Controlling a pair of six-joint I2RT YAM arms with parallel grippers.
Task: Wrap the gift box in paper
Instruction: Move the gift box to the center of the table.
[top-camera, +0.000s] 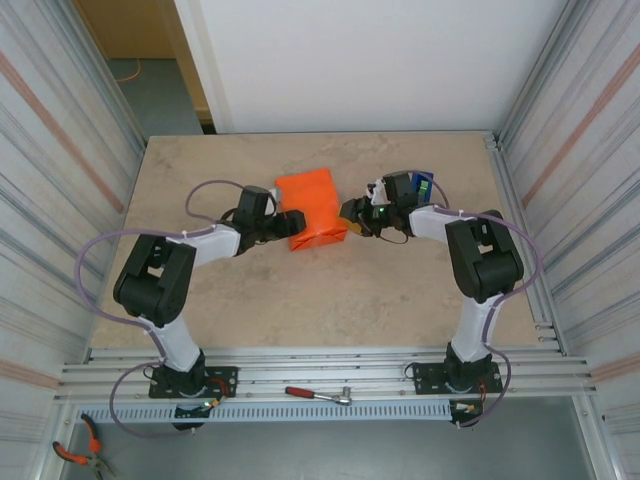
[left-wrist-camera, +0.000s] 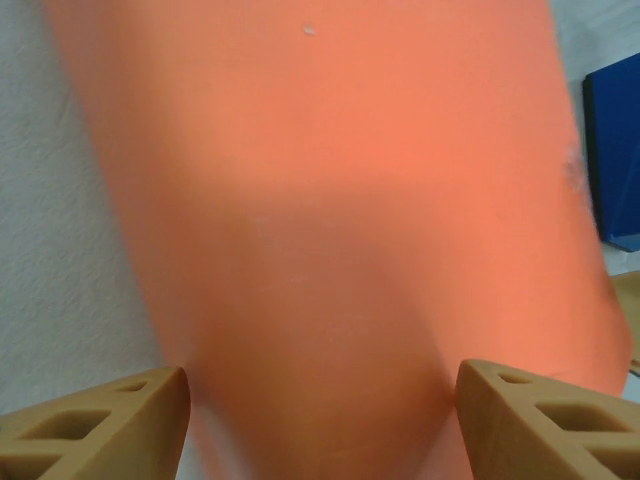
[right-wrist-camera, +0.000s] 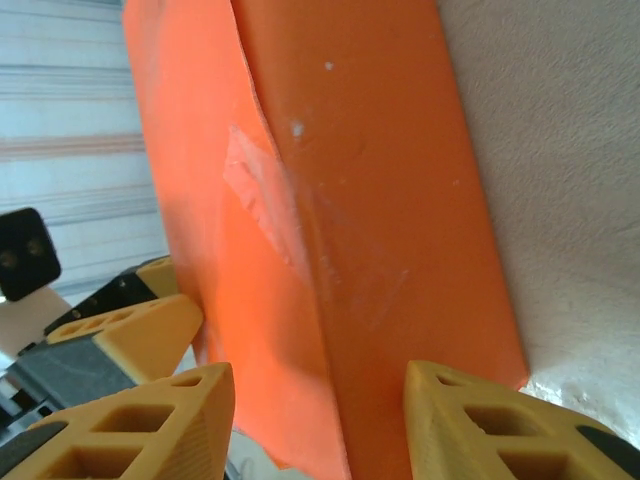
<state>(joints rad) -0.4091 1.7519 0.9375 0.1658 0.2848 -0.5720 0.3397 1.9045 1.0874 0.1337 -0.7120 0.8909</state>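
Where the top view looks down, the paper (top-camera: 312, 210), folded box-shaped, sits on the table (top-camera: 300, 300) toward its far edge, with the left gripper (top-camera: 292, 222) at its left side and the right gripper (top-camera: 350, 212) at its right. Left wrist: fingers (left-wrist-camera: 100, 420) set wide, paper between them; I cannot tell if they grip. Right wrist: fingers (right-wrist-camera: 480, 425) partly apart, astride a taped fold; grip again unclear.

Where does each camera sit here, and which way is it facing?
Top external: above and behind the arm bases, looking down on the beige table, bright orange paper parcel, left gripper and right gripper.
Left wrist: on the left arm, looking along its tan fingers at the parcel.
Right wrist: past its own fingers at the parcel's clear tape strip.
Shared: all three show the parcel.
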